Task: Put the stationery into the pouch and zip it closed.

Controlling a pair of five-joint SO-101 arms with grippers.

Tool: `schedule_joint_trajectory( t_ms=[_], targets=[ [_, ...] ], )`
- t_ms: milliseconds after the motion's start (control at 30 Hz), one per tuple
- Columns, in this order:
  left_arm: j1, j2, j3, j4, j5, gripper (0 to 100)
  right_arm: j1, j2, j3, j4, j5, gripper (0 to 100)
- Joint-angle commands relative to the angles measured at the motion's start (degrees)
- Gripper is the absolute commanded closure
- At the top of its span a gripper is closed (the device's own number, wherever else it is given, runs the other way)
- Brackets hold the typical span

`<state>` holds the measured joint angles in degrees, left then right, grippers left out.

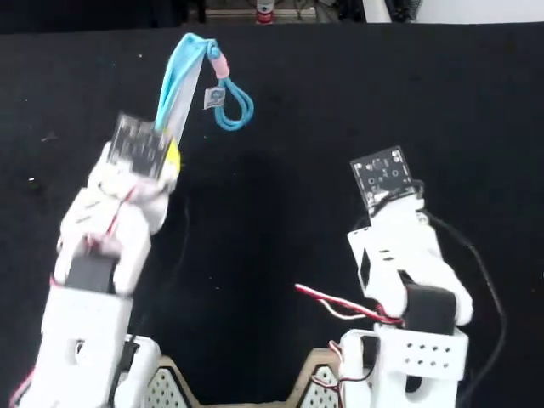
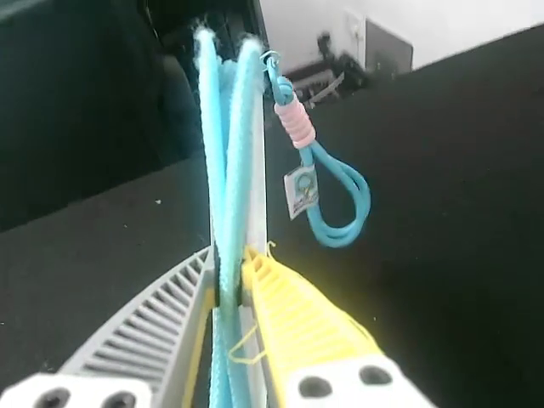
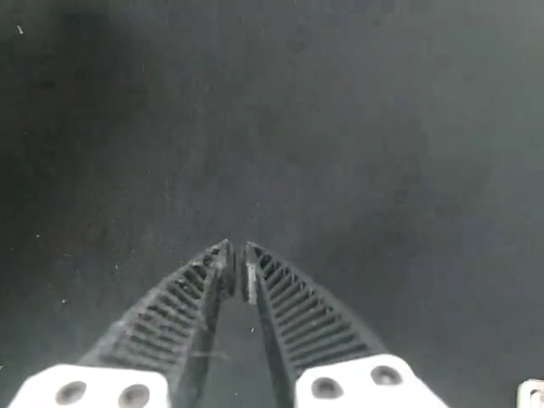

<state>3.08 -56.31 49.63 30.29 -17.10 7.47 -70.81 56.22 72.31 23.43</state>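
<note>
Pouch (image 2: 228, 170) pinched, far left.
My left gripper (image 2: 229, 289) clamps the pouch edge-on, apparently to hold it up; my right gripper (image 3: 236, 259) sits pressed together, empty.

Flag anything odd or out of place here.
The flat light-blue fabric pouch is pinched edge-on in the left gripper, its blue cord loop dangling free. The right gripper sits shut on nothing.

High camera above the black table (image 1: 306, 110), looking down, both arms in frame, left wrist camera close behind left gripper (image 2: 229, 276), facing along the blue pouch (image 2: 228, 153) toward the table's far edge, blue pouch shared with high view, right wrist camera close behind right gripper (image 3: 236, 259), facing the table
</note>
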Motion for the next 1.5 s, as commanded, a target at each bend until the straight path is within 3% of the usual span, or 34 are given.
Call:
schedule_joint_trajectory(
  t_ms=[0, 233, 433, 667, 900, 1000, 1100, 1467],
  targets=[
    [-0.40, 11.78, -15.96, -1.76, -0.26, 97, 0.79, -0.48, 3.12, -3.69, -0.53, 98.7],
    [4.26, 24.18, -23.69, 9.67, -0.18, 96, 0.62, -0.48, 7.43, -4.48, -0.53, 98.3],
    [11.30, 24.88, -23.69, 14.86, -0.18, 78, 0.53, -0.48, 7.52, -4.22, -0.53, 98.3],
    [12.00, 24.70, -23.87, 16.62, -0.18, 78, 0.53, -0.31, 7.52, -4.04, -0.53, 98.3],
    [11.91, 20.92, -29.32, 33.49, -0.62, 78, 0.44, -0.48, 7.52, -4.40, -0.53, 98.5],
    [8.22, 17.85, -25.80, 38.59, -0.44, 82, 0.44, -0.48, 7.60, -4.40, -0.53, 98.7],
    [4.53, 12.92, -17.19, 38.68, -0.62, 97, 0.35, -0.57, 7.96, -5.01, -0.53, 98.7],
    [-15.34, -17.32, 16.75, 27.78, -1.14, 97, -5.01, -0.57, 23.52, -17.93, -0.62, 98.7]
  ],
)
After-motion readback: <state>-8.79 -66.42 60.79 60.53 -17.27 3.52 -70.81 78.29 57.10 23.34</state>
